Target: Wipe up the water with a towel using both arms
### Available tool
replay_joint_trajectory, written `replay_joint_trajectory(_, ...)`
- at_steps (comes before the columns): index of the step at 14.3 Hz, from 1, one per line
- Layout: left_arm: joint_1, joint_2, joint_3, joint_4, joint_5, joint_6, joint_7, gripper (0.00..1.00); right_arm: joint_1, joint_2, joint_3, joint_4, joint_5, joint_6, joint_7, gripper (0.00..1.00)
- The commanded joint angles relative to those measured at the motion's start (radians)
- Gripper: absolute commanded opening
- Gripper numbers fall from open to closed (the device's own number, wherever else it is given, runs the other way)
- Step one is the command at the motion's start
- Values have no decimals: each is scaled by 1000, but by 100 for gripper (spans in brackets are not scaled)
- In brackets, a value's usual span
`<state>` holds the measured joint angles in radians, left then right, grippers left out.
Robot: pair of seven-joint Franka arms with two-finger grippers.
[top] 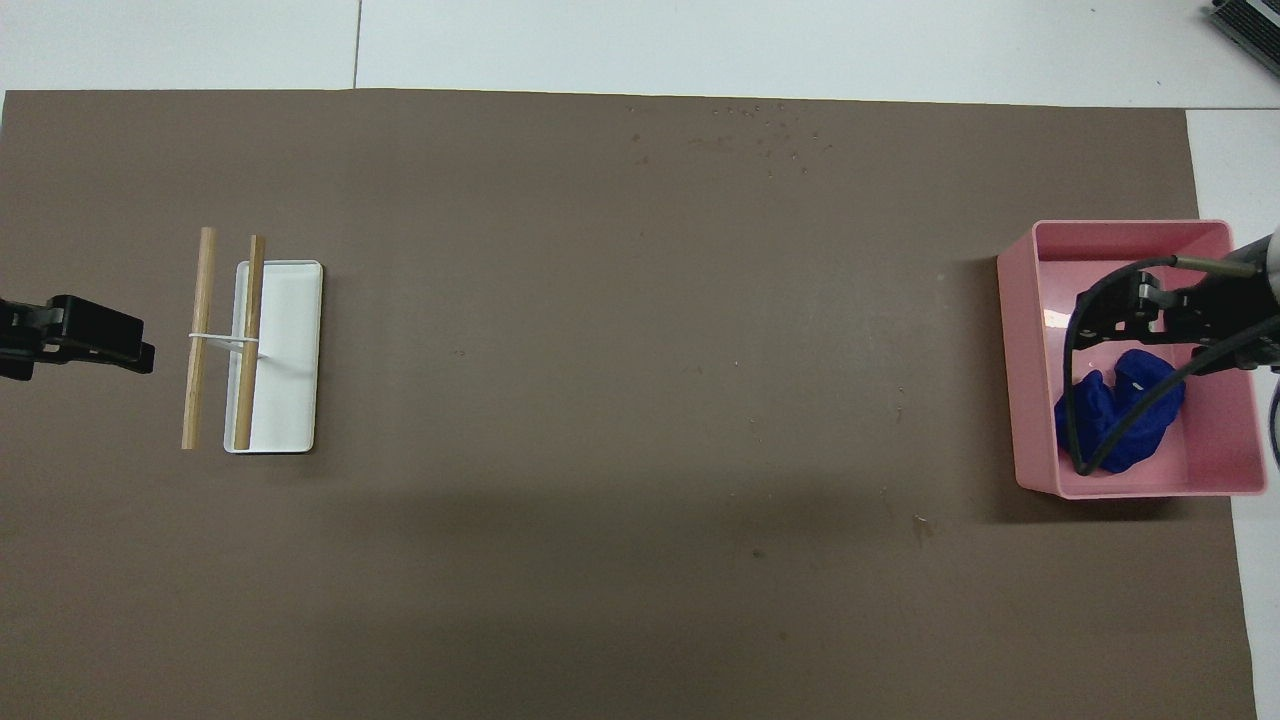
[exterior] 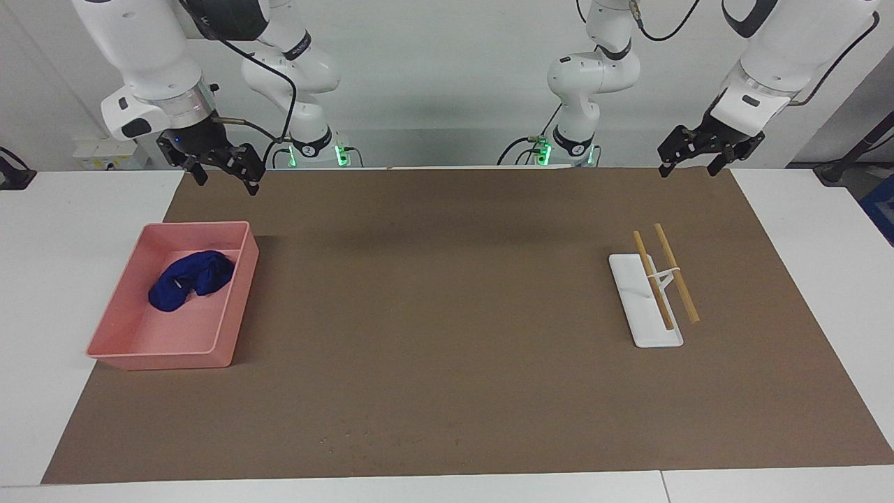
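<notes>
The deep-blue towel [exterior: 192,279] lies bunched in the pink tray [exterior: 237,300] at the right arm's end of the table. In the overhead view the towel [top: 1110,415] is partly crossed by a black cable, inside the tray [top: 1020,380]. My right gripper [exterior: 225,183] is open and empty, raised in the air above the tray and well apart from the towel; it also shows in the overhead view [top: 1100,320]. My left gripper [exterior: 689,170] is open and empty, raised at the left arm's end of the table, beside the rack [top: 70,335].
A white rack [exterior: 646,307] with two wooden rods stands on the brown mat [exterior: 447,314] toward the left arm's end; it also shows in the overhead view [top: 285,350]. Faint specks [top: 760,140] mark the mat near its edge farthest from the robots.
</notes>
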<state>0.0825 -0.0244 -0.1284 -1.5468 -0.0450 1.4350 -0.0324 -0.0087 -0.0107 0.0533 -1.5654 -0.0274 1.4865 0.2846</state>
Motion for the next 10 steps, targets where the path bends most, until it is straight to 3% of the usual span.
replay_joint_trajectory(1,-20,-14,4,-6,-6,-15,14,100,0,-38,-12,-51,14,29,-30,100)
replay_joint_trajectory(10,-20,-19,4,-10,-9,-41,55,100,-16,-32,-12,-45,44,32,-45,100)
